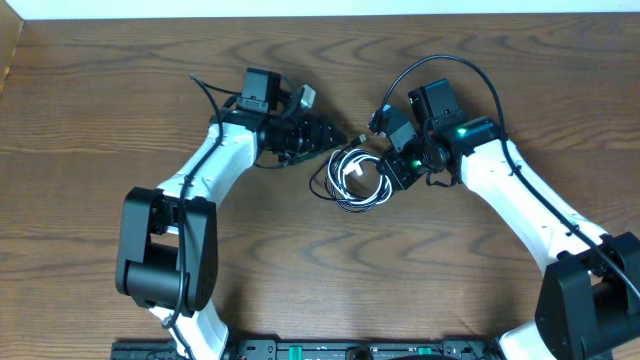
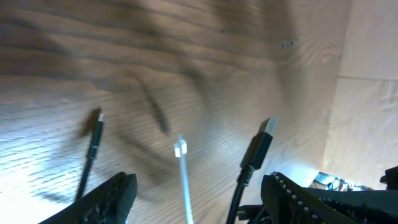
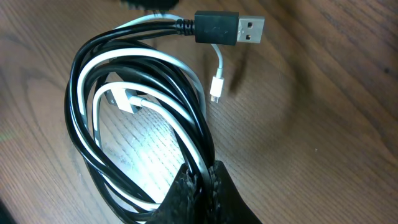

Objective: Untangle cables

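Overhead, tabletop: the wood tabletop (image 1: 100, 120) lies open toward its left, right and near edges; both arms meet at the middle, nearer the far edge.
Cables: black and white cables (image 1: 360, 180) form one coiled bundle held up above the tabletop's middle, between the tools.
Right tool: the right tool (image 1: 397, 170) is at the bundle's right side, jaws pinched tight on its loops.
Left tool: the left tool (image 1: 335, 137) is just beside the bundle's far-left side, jaws wide, holding nothing.
Right wrist only: a black USB plug (image 3: 227, 28) and a small white plug (image 3: 216, 87) jut from the coil.
Left wrist only: three plug ends show between the spread jaws; a pale panel (image 2: 367, 124) stands along a tabletop edge.
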{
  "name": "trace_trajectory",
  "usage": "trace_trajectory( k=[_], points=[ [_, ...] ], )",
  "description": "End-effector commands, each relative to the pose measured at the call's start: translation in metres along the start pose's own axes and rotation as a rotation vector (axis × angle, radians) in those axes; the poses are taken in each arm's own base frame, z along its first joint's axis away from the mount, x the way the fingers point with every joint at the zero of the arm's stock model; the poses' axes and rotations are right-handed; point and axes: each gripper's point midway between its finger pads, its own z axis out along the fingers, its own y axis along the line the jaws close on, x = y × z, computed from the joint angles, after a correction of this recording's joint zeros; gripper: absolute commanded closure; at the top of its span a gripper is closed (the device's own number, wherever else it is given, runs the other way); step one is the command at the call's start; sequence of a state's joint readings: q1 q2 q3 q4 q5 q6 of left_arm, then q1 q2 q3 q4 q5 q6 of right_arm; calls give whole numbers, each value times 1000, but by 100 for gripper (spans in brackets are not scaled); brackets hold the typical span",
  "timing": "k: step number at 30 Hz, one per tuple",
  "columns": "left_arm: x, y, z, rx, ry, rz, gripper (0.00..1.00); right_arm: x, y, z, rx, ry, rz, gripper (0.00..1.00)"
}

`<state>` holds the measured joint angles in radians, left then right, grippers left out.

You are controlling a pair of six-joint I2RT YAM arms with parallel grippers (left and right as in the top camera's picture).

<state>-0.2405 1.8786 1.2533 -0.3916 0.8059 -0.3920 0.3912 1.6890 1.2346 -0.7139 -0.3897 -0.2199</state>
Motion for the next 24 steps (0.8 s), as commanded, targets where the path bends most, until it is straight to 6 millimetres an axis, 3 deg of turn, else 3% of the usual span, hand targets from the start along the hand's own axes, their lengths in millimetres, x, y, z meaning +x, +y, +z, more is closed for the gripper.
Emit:
trace_trajectory(
  k=[1,6,10,24],
  points=[
    [4,2,13,-26,22,19,38,-6,8,-9,-23,-31,-25,99],
    [12,11,28,-76,46,20,61,-5,8,-9,-23,-27,-23,99],
    [9,31,31,-178,22,15,91,-3,4,-10,-20,-23,-12,99],
    [4,48,24,-259,-8,-4,92,16,-29,-11,122,38,71,99]
  ],
)
